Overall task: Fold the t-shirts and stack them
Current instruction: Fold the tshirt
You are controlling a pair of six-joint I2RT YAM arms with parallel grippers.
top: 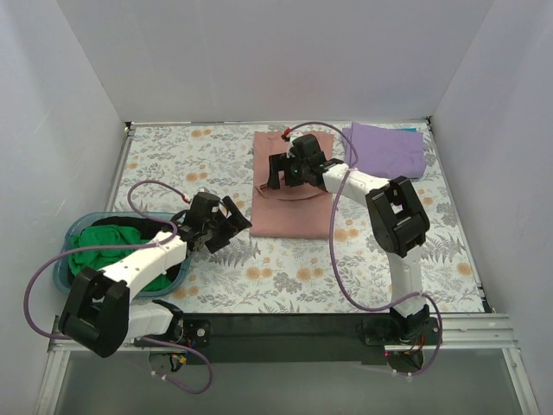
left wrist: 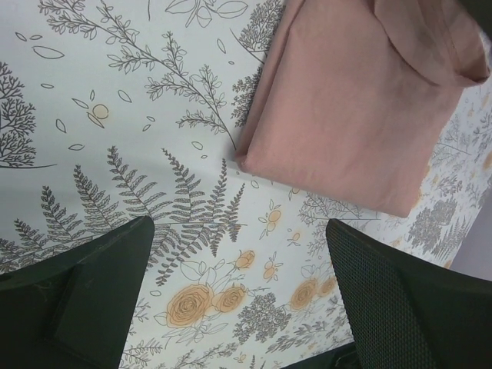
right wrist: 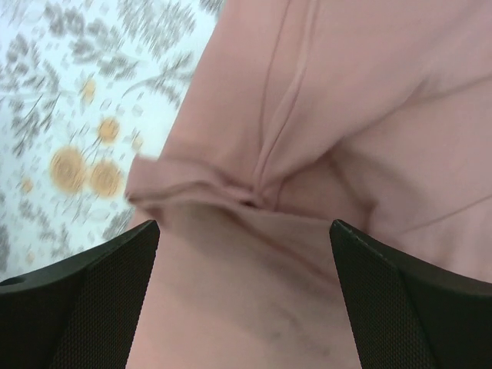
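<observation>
The dusty-pink t-shirt (top: 292, 186) lies partly folded in the middle of the table, its near left corner in the left wrist view (left wrist: 354, 108) and its folds filling the right wrist view (right wrist: 307, 154). My right gripper (top: 289, 173) hangs open and empty just above it. My left gripper (top: 226, 226) is open and empty over bare cloth, left of the shirt's near corner. The lavender-purple t-shirt (top: 387, 149) lies folded at the far right. The bright green t-shirt (top: 108, 246) lies crumpled in the teal basket (top: 62, 270) at the left.
The floral tablecloth (top: 207, 156) covers the table. White walls close the back and both sides. A black rail (top: 285, 328) runs along the near edge by the arm bases. Purple cables loop from both arms.
</observation>
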